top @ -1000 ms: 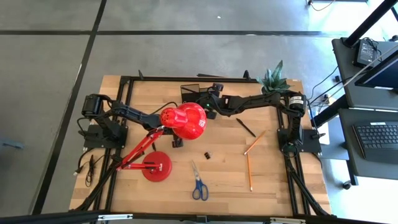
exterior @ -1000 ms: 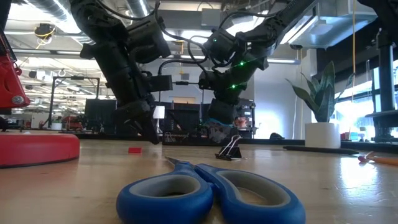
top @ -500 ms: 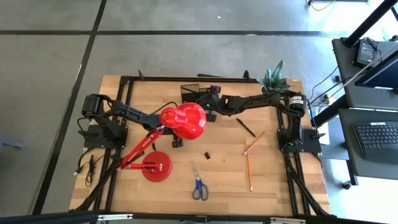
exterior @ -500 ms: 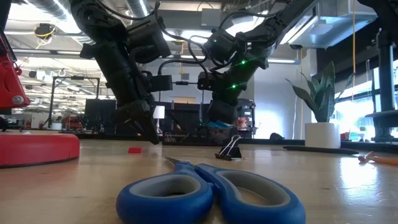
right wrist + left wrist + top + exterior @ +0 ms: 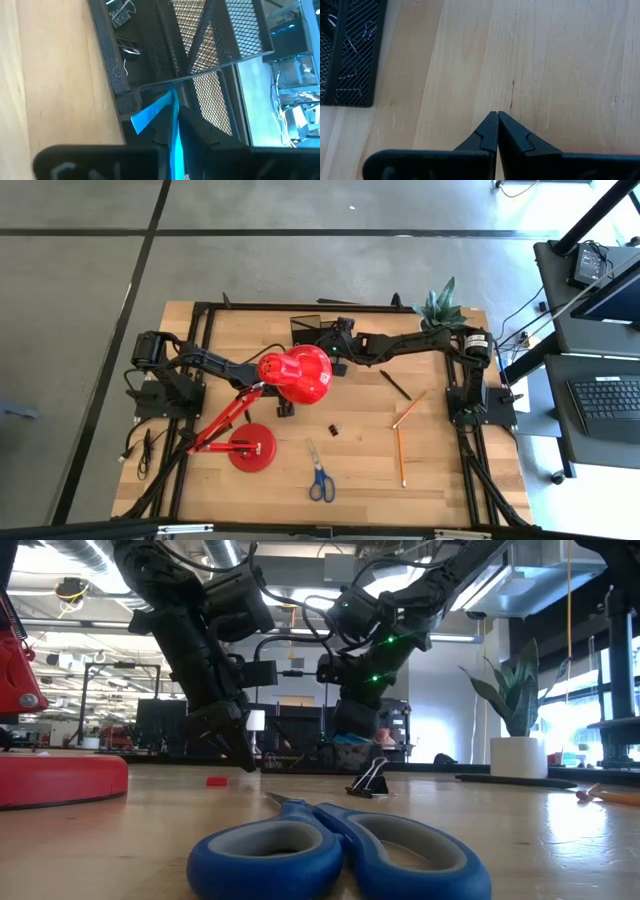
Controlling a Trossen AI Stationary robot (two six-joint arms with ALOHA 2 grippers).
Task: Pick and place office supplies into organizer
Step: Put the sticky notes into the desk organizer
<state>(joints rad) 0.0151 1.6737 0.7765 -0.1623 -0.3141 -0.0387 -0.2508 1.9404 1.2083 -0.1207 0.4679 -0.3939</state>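
The black mesh organizer [image 5: 306, 328] stands at the table's far middle. My right gripper [image 5: 172, 107] hangs just over it [image 5: 200, 60], shut on a small flat blue piece [image 5: 150, 112]. My left gripper [image 5: 497, 114] is shut on nothing, low over bare wood under the red lamp's head [image 5: 300, 373]. Blue-handled scissors [image 5: 320, 472] lie flat near the front edge. A black binder clip [image 5: 333, 429], a black pen [image 5: 394, 384] and two pencils [image 5: 408, 410] lie on the table's right half. My right gripper pinches the blue piece between its two fingers, flat faces against the pads. The piece stands edge-on, and one corner [image 5: 137, 120] sticks out past the fingertips over the organizer's rim. It is clear of the table; whether it touches the organizer I cannot tell.
The red lamp's round base [image 5: 252, 448] stands at the front left, its jointed arm slanting up to the head over my left gripper. A potted plant [image 5: 440, 308] is at the far right corner. A small red piece [image 5: 217, 781] lies behind the scissors [image 5: 330, 850].
My right gripper has turned a little over the organizer, keeping the blue piece between its fingers.
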